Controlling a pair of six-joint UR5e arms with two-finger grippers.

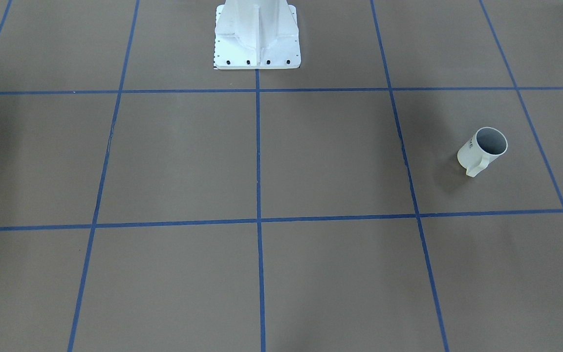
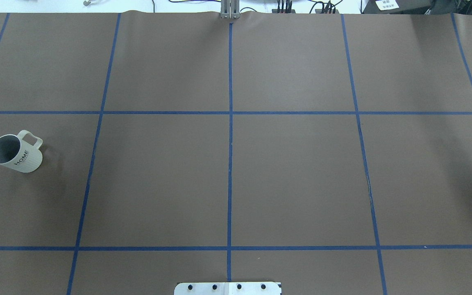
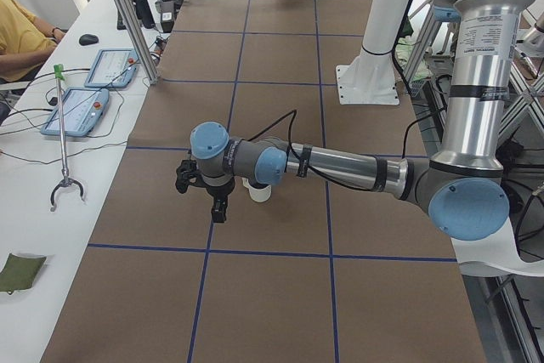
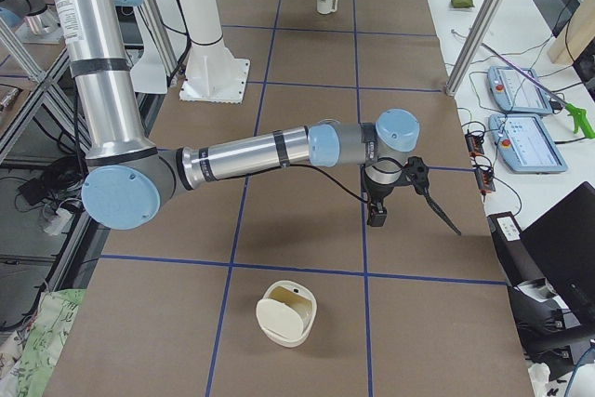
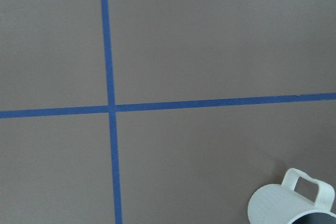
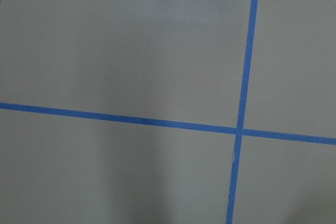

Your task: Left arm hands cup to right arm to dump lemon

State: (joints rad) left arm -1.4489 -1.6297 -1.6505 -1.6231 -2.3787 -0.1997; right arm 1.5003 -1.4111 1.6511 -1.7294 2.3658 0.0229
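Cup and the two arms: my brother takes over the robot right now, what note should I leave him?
Cup: upright on the table at the robot's left side, in neither gripper.
Left gripper: above the table near the cup, not touching it; open.
Right gripper: over bare table, far from the cup; open too.
Lemon: not seen in any view.
Done: nothing yet. Left: grasp the cup, hand it over, dump the lemon.
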